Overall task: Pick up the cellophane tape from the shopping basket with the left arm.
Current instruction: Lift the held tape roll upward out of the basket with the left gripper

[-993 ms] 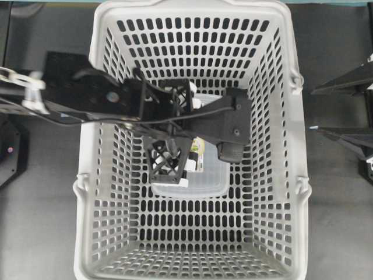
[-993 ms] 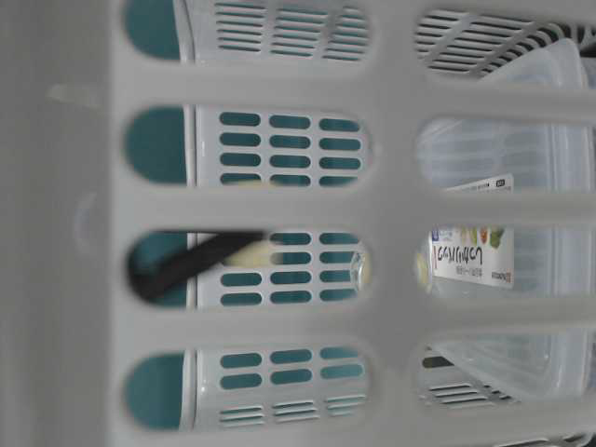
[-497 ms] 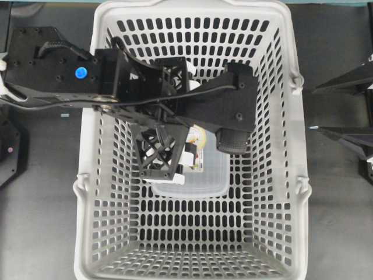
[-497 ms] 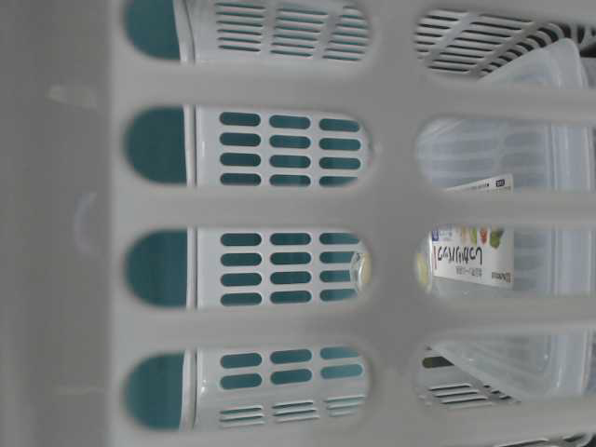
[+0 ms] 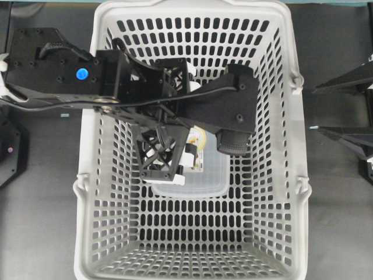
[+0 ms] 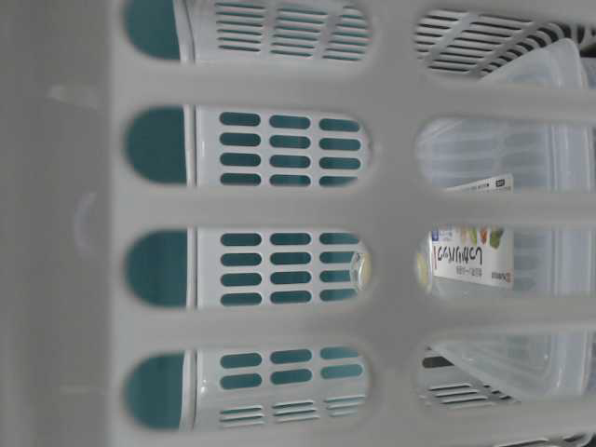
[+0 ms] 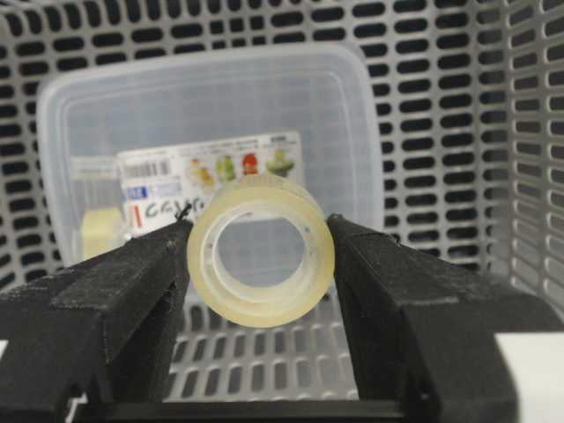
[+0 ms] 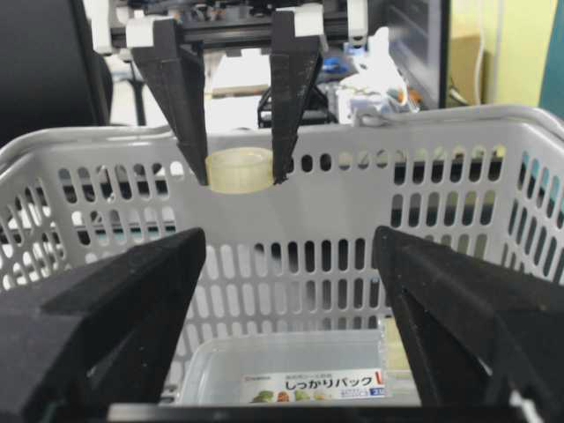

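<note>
The left end effector [image 7: 260, 256] is clamped on the cellophane tape [image 7: 261, 249], one black finger pressed against each side of the roll. The grip runs across the roll's curved outer face, so the fingers squeeze its diameter and the flat faces stay free; that seems the sensible hold for a ring this small, since the curved wall gives two opposed contact lines.

In the right wrist view the tape [image 8: 239, 170] hangs near the top centre of the frame, level with the rim of the shopping basket [image 8: 423, 141] and well above the clear plastic box [image 8: 291, 374] lying on the basket floor at the lower centre. The pick therefore looks essentially done, the roll being clear of the floor.

The roll's hole faces straight at the left wrist camera, so its axis runs along the fingers' length, and the open ring shows the box's label through it. From the right wrist view the same roll shows as a short drum with its curved wall facing the camera, the axis pointing up and down in the frame.

The right end effector [image 8: 286, 326] stands wide apart and empty, its two dark fingers framing the bottom of that view, parked outside the basket.

In the overhead view the left arm [image 5: 87, 79] reaches in from the upper left over the basket.
</note>
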You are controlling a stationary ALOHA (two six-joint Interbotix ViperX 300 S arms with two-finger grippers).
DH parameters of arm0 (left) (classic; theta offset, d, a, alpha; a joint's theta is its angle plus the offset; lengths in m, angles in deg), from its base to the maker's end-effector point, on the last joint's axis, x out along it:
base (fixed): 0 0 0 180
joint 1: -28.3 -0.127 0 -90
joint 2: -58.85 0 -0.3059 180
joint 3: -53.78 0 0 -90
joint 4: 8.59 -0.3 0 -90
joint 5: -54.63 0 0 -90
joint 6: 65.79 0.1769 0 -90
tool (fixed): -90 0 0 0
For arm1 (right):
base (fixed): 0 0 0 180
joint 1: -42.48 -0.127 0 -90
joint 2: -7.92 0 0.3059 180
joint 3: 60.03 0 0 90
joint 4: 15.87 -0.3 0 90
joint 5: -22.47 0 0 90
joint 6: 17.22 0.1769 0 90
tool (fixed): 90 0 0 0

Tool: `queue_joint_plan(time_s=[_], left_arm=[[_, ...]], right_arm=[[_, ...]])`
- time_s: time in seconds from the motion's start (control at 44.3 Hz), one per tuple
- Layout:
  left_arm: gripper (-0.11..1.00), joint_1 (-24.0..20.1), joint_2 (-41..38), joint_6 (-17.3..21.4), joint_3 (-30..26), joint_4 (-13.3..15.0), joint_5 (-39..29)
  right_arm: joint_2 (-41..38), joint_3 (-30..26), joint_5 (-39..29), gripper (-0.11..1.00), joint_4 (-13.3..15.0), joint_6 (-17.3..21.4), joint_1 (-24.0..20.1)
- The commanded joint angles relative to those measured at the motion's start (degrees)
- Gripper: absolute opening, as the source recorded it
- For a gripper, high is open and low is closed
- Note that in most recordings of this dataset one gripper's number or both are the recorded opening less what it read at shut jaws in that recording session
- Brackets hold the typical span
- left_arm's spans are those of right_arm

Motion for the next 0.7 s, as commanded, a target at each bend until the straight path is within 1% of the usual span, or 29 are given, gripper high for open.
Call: queue_joint_plan(time_s=[0.0, 0.677], left_arm=[[0.50, 0.2, 0.8, -0.1, -1.4, -0.2, 0.1], [0.50, 0.1, 0.8, 0.0, -1.1, -0.2, -1.1]], right_arm=[[-0.3, -1.0, 0.5, 0.75, -0.2, 0.1, -0.1], [0.3, -0.7, 0.0, 0.75, -0.2, 0.2, -0.2]])
